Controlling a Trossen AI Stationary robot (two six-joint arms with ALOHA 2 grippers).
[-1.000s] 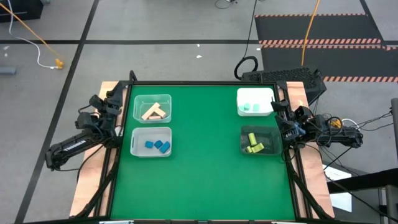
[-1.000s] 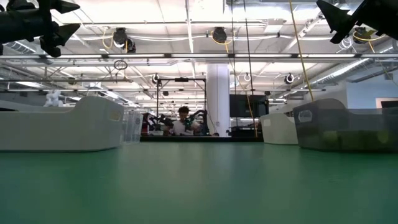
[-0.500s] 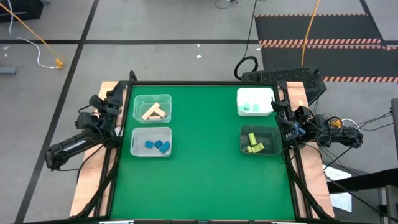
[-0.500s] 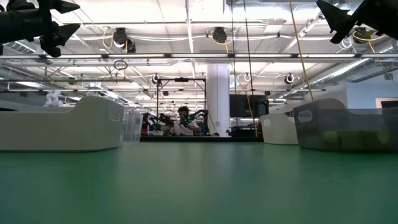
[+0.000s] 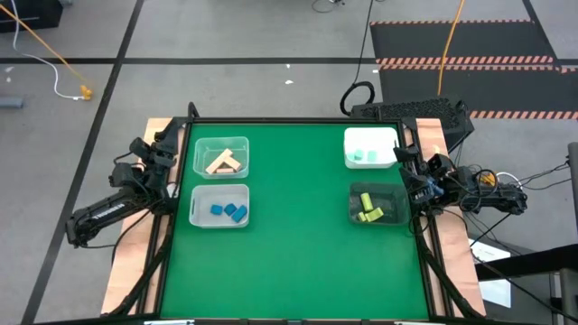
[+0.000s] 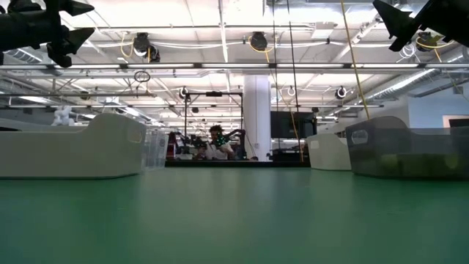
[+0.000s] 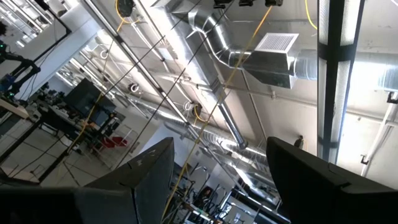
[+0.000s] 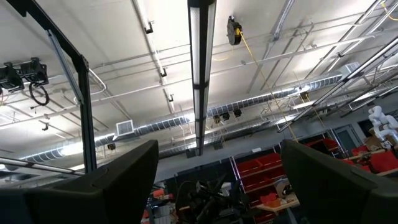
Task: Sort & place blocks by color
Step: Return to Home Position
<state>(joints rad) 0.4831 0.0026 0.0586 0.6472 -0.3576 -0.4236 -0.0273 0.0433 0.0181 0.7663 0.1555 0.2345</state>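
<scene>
1. The step in hand looks like parking both arms. All the blocks in sight already lie in bins, so the sorting seems finished. To park well, each arm should fold outward and high. Neither should sweep low across the bins beside it, where a fingertip could catch a rim.
2. The left gripper (image 5: 165, 144) sits at the left edge of the table (image 5: 298, 262), raised above it. Its arm is folded in a zigzag alongside the table. The wrist tips upward, so its camera sees mostly ceiling. The fingers stand well apart with nothing between them.
3. Just beside the left gripper, toward the table's middle, the clear bin (image 5: 200, 149) holds the tan blocks (image 5: 224, 162). Near it, back along the arm, the gray bin (image 5: 195, 212) holds the blue blocks (image 5: 229, 211).
4. Just beside the right gripper (image 5: 406, 158), toward the middle, the white bin (image 5: 388, 137) holds the mint blocks (image 5: 365, 155). Near it, the black bin (image 5: 354, 206) holds the yellow blocks (image 5: 368, 208).
5. The right gripper sits at the table's right edge, also raised. Its arm is folded outward and its wrist points at the ceiling. The fingers are spread wide and hold nothing.
</scene>
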